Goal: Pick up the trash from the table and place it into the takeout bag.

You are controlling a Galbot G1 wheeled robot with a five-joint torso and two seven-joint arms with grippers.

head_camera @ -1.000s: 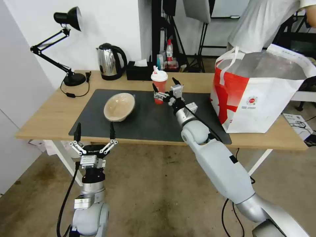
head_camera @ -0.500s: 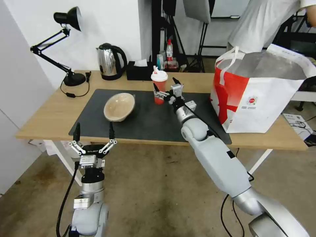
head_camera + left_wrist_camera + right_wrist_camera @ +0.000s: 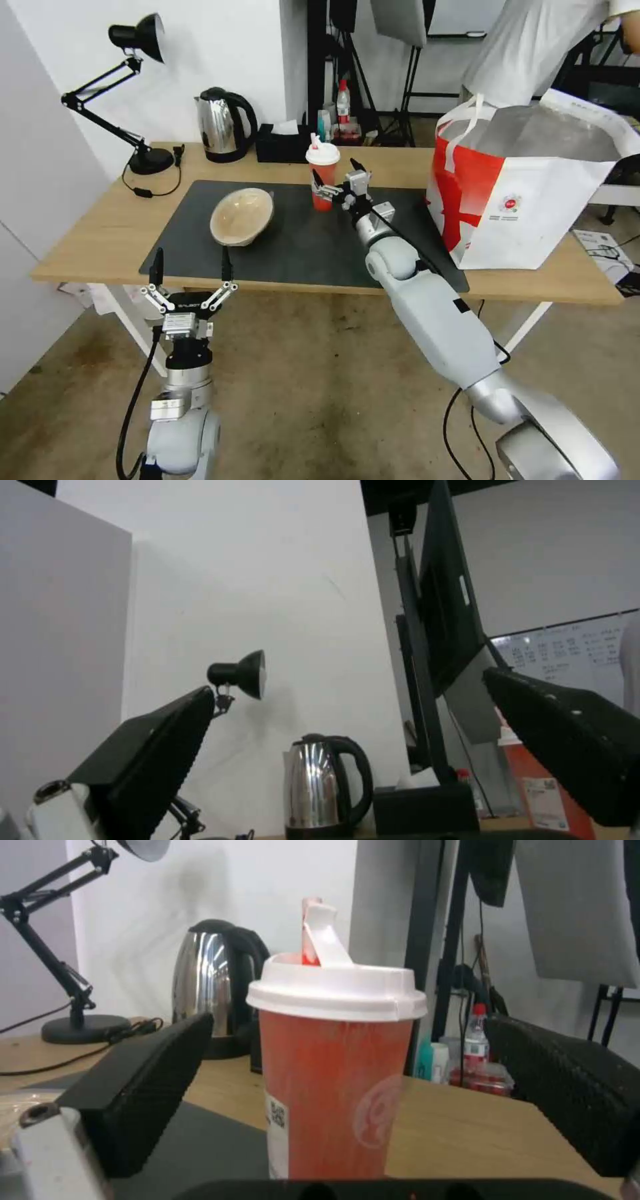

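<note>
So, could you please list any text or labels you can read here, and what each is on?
Left gripper body: a printed brand, too small to read.
Takeout bag: round logo with lines beneath, unreadable.
Red drink cup: faint round emblem and QR label, no legible words.
Whiteboard: blurred handwriting.

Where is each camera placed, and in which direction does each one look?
Head view: high on the robot, looking forward and down at the table; both arms show, right gripper open just short of the red drink cup, left gripper open before the table's near edge.
Left wrist view: low, looking up between its fingers at the kettle.
Right wrist view: close to the cup, seen between its fingers.
Shared: kettle and lamp in all three.
</note>
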